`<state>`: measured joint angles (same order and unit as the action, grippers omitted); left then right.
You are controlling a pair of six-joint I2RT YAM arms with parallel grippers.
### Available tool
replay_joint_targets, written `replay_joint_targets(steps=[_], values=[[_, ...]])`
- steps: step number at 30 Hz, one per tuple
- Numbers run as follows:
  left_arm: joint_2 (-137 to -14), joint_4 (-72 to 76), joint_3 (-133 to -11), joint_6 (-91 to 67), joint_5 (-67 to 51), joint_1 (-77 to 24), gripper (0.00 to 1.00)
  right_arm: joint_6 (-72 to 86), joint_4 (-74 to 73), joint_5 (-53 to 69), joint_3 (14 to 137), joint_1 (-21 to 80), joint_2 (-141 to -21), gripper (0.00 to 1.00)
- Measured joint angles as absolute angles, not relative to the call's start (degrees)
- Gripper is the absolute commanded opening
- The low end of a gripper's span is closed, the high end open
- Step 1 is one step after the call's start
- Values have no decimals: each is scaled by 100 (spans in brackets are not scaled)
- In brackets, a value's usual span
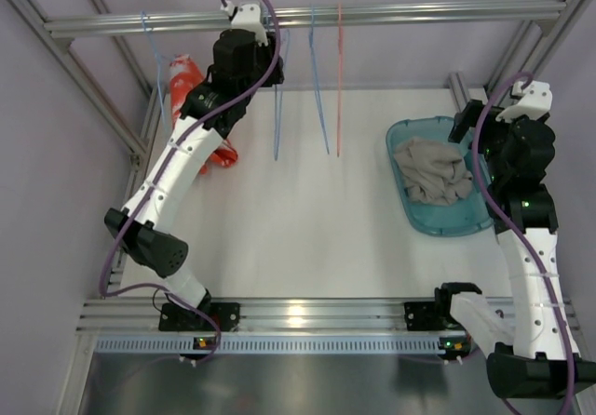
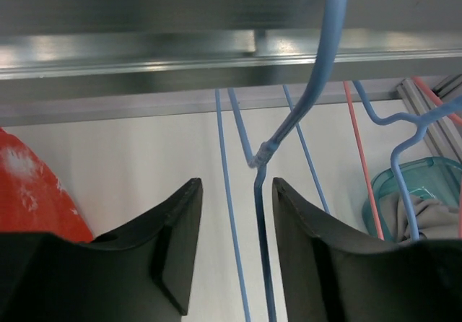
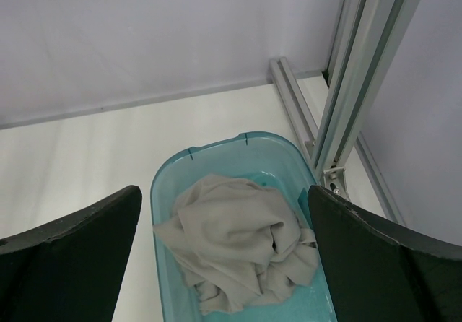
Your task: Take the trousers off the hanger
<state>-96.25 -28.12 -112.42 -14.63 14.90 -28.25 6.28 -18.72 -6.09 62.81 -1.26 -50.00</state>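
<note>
hanger (image 2: 261, 221) inside left pincer (image 2: 236, 192), jaws parted

You had a silvery extruded metal rail (image 2: 144, 55), smooth and glaring. You had a thin blue plastic hanger (image 2: 262, 214), sleek. A crumpled grey cloth garment (image 3: 238, 242), soft and matt, lay in a glossy translucent teal plastic tub (image 3: 216, 152).
</note>
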Motion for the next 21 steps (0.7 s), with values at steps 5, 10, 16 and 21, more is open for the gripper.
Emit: replay_joint_targets(steps=[5, 10, 16, 21], values=[[-9183, -2810, -10853, -1223, 1444, -2821, 67, 628, -1874, -580, 6281, -128, -5000, 99], [-8145, -2786, -10241, -982, 1111, -2735, 77, 626, -1892, -537, 6292, -128, -5000, 99], [-6735, -2683, -9511, -1240, 502, -1754, 77, 624, -1894, -408, 6401, -128, -4998, 100], [-5824, -2593, -8711, -1743, 34, -377, 79, 622, -1892, -322, 6469, -130, -4998, 99]])
